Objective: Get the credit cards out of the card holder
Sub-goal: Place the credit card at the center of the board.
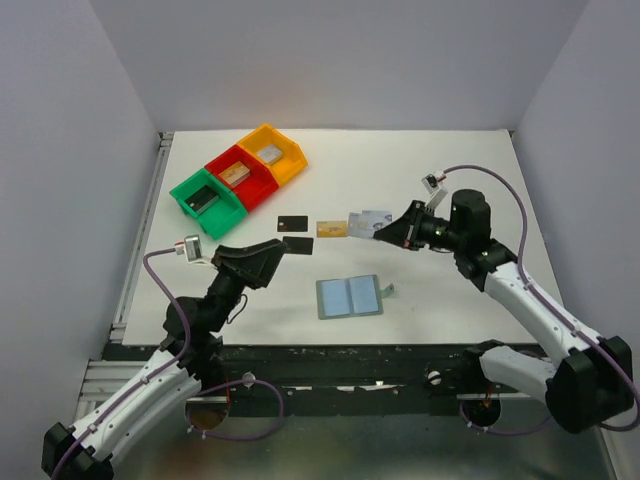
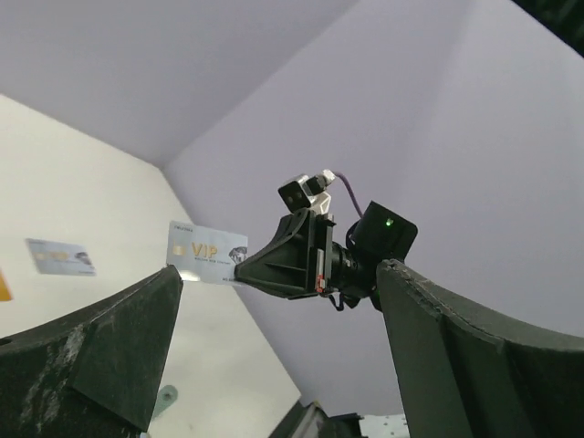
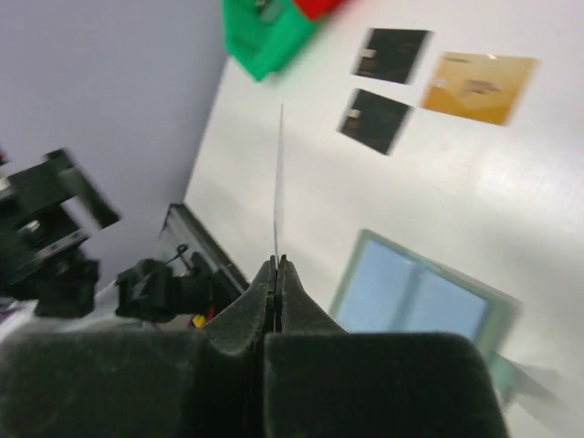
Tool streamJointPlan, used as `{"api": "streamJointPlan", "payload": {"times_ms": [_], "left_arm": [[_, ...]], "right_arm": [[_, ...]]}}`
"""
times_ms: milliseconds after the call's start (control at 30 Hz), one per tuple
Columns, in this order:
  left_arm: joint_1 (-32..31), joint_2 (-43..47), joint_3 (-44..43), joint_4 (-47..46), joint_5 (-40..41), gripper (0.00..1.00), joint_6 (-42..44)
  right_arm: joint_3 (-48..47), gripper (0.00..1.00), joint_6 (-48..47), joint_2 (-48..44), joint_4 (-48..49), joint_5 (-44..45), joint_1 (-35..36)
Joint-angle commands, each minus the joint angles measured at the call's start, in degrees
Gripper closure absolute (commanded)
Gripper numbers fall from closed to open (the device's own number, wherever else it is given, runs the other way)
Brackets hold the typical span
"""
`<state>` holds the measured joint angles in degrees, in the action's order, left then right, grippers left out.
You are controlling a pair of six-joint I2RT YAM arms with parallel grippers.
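Right gripper [image 3: 276, 263] on "VIP" credit card [image 2: 206, 254]

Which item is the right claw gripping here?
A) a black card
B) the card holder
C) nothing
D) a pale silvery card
D: the right claw pinches a pale silvery card printed VIP, as the left wrist view shows.

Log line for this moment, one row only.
right hand: shut on pale VIP card, in air | left hand: open, empty | card holder: lying open | gold card, black cards: on table
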<state>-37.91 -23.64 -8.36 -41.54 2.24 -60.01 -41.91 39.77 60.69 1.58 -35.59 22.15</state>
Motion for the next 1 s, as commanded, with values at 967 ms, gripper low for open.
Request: {"api": "streamJointPlan", "payload": {"times_ms": [967], "left_arm": [[0.8,-1.3,-3.9,32.7,1.8,0.01,5.4]], "right_arm": [[-20.5,1.0,-17.6,38.9,-23.4,2.0,-10.2]]}}
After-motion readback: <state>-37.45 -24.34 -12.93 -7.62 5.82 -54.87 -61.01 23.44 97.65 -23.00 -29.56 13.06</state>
